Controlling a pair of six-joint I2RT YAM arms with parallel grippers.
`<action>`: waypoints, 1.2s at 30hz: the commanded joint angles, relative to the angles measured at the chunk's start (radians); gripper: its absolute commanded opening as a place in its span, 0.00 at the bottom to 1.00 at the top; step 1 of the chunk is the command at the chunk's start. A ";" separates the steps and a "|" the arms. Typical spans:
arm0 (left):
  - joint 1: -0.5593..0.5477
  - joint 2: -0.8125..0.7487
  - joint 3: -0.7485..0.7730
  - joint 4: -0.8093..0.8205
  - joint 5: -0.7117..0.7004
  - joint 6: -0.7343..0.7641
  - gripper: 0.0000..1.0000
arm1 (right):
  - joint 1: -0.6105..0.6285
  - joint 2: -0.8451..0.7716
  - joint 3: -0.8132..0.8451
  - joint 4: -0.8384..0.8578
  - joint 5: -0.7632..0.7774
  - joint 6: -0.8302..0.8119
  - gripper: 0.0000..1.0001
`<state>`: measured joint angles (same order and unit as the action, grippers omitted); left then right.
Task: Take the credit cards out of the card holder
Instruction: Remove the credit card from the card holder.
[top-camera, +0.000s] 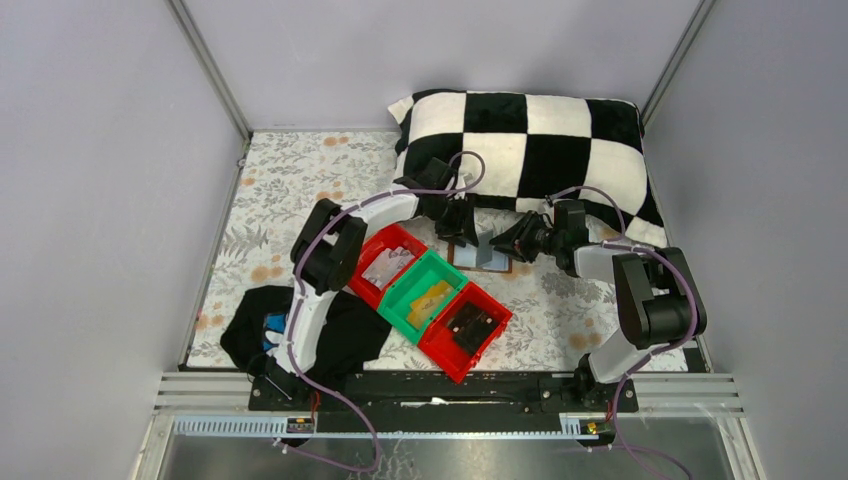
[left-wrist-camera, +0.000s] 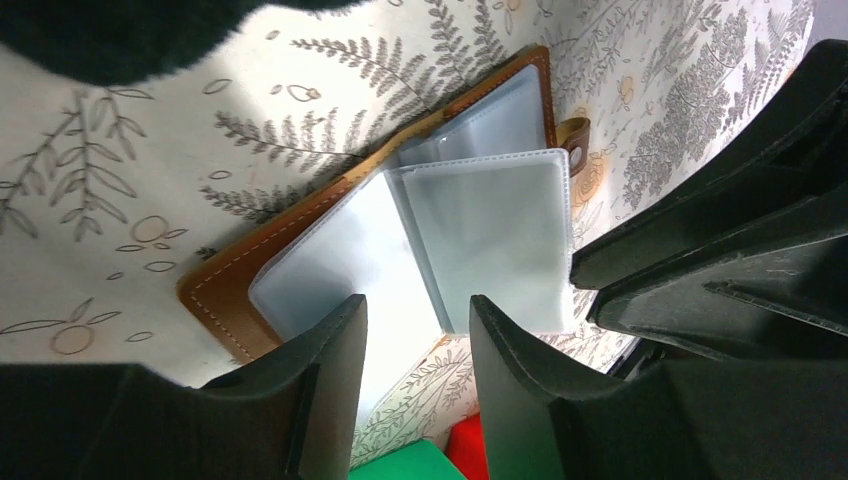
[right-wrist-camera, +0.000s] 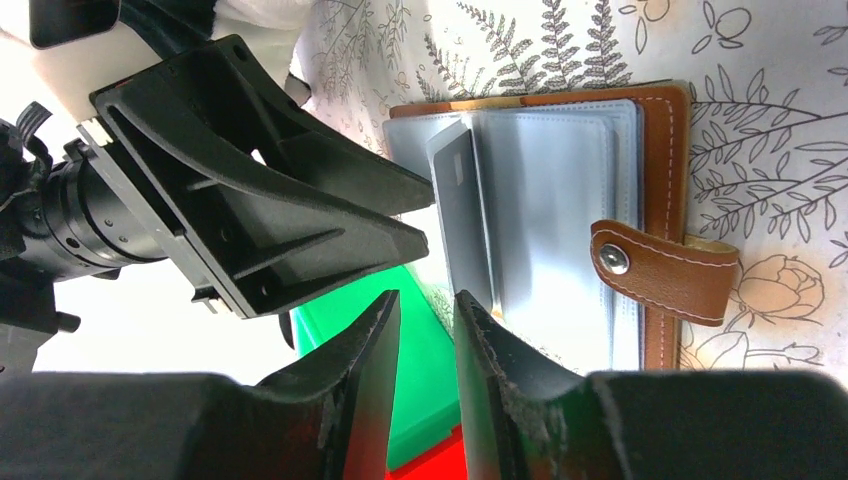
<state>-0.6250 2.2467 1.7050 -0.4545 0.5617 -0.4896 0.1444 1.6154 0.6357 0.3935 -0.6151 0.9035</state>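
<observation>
- Left gripper (left-wrist-camera: 417, 312), black two-finger jaws: about half apart with nothing between them. The gap frames the wallet's inner pages from above.
- Right gripper (right-wrist-camera: 427, 298): jaws set narrower, and the slim gap shows green and red plastic behind it. Nothing is clamped. One fingertip (right-wrist-camera: 480, 320) sits just beside the lower end of a raised frosted sleeve leaf that looks grey from the side; I cannot tell whether they touch.
- The two grippers face each other across the wallet, tips near opposite edges.
- Card holder (right-wrist-camera: 662, 150): a small folding wallet, reddish-brown leather with pale stitching. It lies open and flat on the fern-printed tablecloth (left-wrist-camera: 130, 180), between the bins and the black-and-white checkered pillow (top-camera: 520, 140). Its snap strap (right-wrist-camera: 665, 272) is unfastened and lies over the outer edge.
- Inside are frosted clear plastic sleeves (left-wrist-camera: 500, 240), with one leaf lifted off the stack. The grey panel is that leaf itself. Whether a card is seated in its pocket is unclear.
- Outward is a row of three plastic bins.
  - The far red bin (top-camera: 400, 235) holds pale flat pieces, too small to identify.
  - The green bin (top-camera: 408, 283) holds a yellow-tan piece.
  - The near red bin (top-camera: 440, 355) holds a black boxy object.
- Progress, as judged: the wallet is opened, so that step is done. Neither gripper holds any of the credit cards, and no card can be made out at the holder. The sleeves are too cloudy to count.
- Left to do: pinch the credit cards and draw them free while the wallet is steadied.
</observation>
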 joint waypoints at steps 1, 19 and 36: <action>0.008 -0.039 0.009 0.014 -0.031 0.004 0.46 | 0.011 0.018 0.032 0.056 -0.027 0.023 0.34; -0.068 0.092 0.082 0.058 0.017 -0.035 0.21 | 0.014 -0.002 0.019 0.047 -0.062 0.011 0.36; -0.071 0.075 0.151 -0.012 0.007 0.012 0.34 | 0.012 -0.022 -0.008 -0.008 -0.058 -0.045 0.36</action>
<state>-0.7120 2.3775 1.8549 -0.4610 0.5915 -0.5011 0.1474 1.6073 0.6064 0.4217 -0.6563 0.9054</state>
